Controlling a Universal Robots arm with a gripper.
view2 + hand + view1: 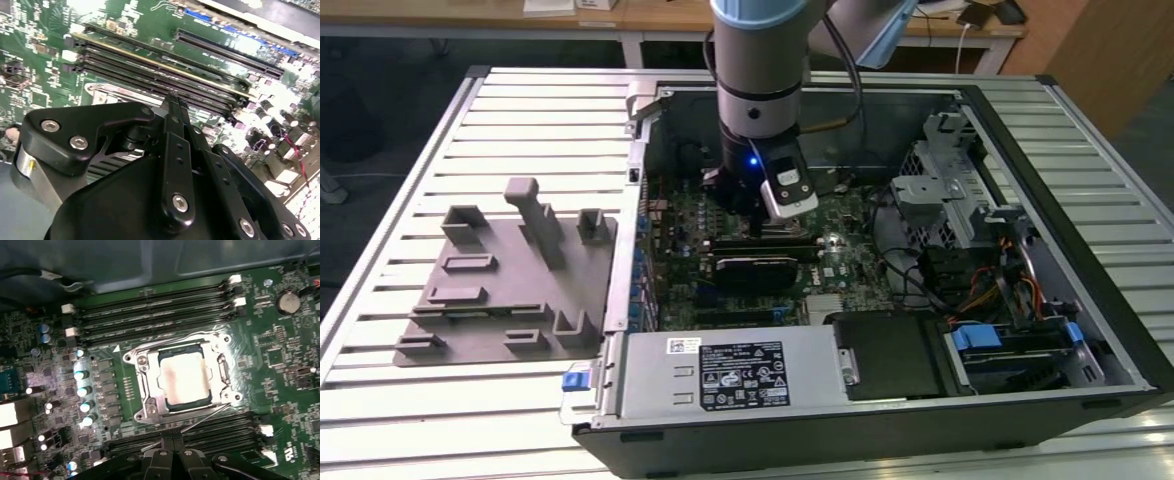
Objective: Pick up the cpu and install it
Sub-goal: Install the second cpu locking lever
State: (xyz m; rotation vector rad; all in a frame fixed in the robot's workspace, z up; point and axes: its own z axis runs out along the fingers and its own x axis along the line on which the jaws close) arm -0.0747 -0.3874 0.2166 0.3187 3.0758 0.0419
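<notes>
Inside the computer case (pixel 1067 330), the clenched claw (pixel 172 437) hovers beside the socketed cpu (pixel 184 379), its edges frame-covered

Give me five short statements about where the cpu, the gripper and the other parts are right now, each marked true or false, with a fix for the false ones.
1. The cpu lies inside the metal socket frame on the motherboard. True.
2. The gripper is clamped around the cpu. False: its fingers are together, holding nothing, beside the socket.
3. The arm reaches down into the open computer case. True.
4. The grey fixture tray sits inside the case. False: it lies on the slatted table outside it, on the exterior view's left.
5. Long memory slots run along both sides of the socket. True.
</notes>
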